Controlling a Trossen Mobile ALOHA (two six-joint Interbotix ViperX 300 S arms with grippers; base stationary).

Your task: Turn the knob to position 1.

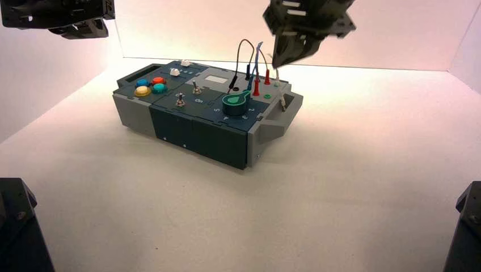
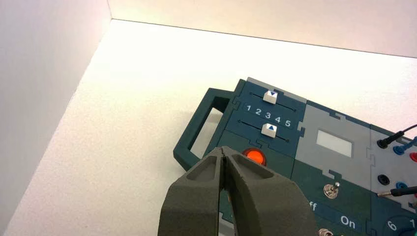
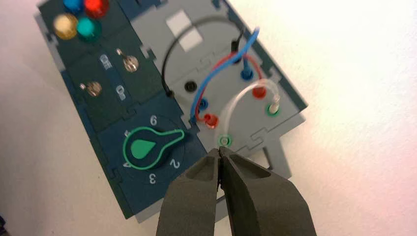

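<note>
We take the box (image 1: 187, 122) as landmark. The knob (image 3: 147, 148) sits on its dark top near the grey-handled end, beside the wired sockets; we see its tip pointing between the printed 6 and 2, where the 1 would lie hidden. The right gripper (image 3: 220, 153), clenched on nothing, hangs above that end, clear of the knob. The left gripper (image 2: 224, 153), likewise clenched, hovers beside the orange button (image 2: 254, 156).

I see open room above and in front of the teardrop-shaped green knob (image 1: 235, 101); looping black, blue, red and white wires (image 1: 256, 63) crowd just behind it.
</note>
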